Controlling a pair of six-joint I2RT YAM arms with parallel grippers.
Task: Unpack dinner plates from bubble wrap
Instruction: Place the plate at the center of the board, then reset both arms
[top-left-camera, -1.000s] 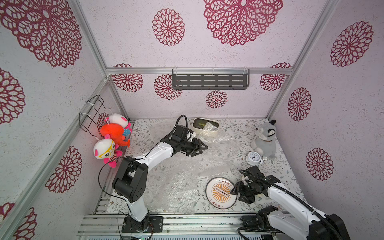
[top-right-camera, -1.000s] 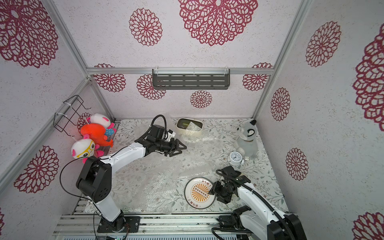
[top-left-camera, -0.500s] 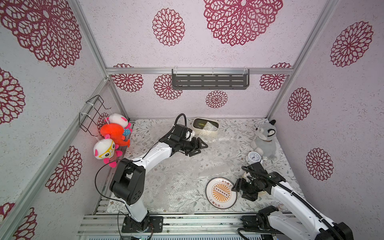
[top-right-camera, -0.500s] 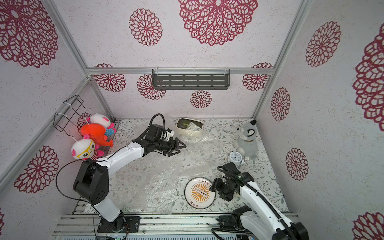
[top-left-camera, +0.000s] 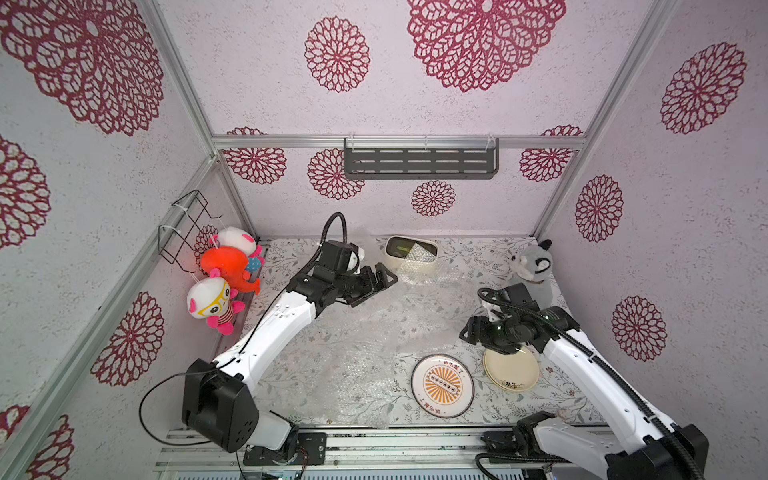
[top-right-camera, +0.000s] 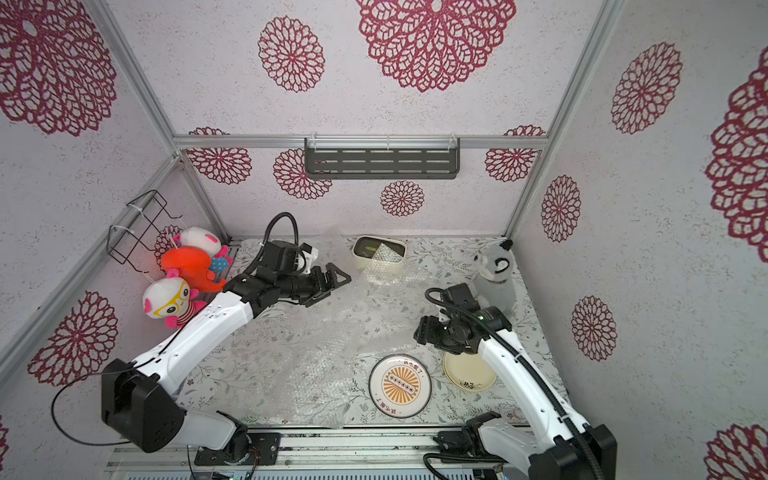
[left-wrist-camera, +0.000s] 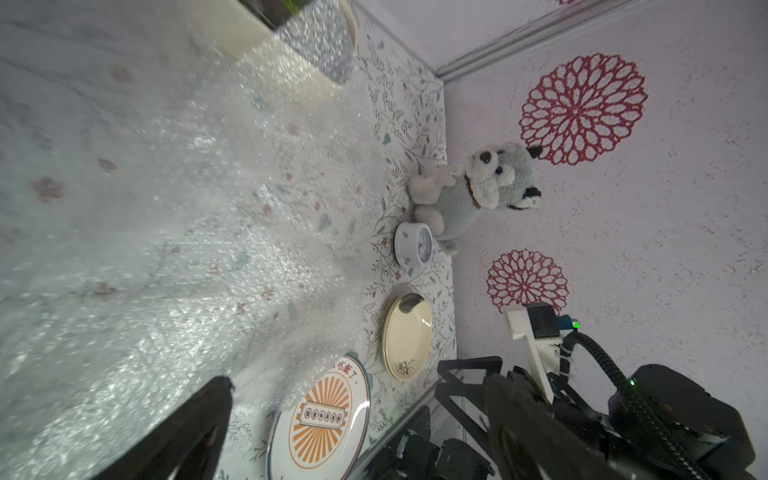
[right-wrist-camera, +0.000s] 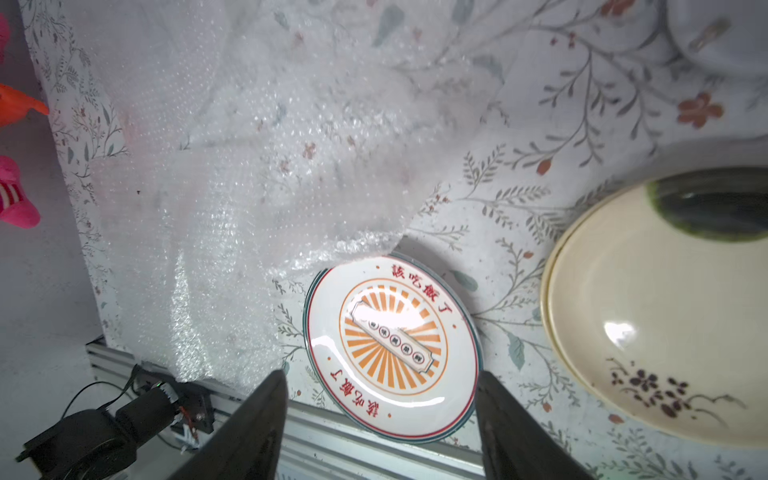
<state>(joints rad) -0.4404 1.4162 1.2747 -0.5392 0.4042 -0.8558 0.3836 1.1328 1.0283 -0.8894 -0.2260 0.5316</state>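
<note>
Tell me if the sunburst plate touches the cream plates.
Apart. The right wrist view shows patterned tablecloth between the sunburst plate and the cream plates.

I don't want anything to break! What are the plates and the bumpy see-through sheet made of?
The sunburst plate and cream plates look like glazed ceramic: smooth, shiny, with bright light reflections. The sheet looks like thin clear plastic bubble wrap: rows of tiny bubbles, crinkles, the table showing through.

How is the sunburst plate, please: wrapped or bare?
Bare: the plate shows its face; the bubble wrap lies beside it, reaching only its rim.
</note>
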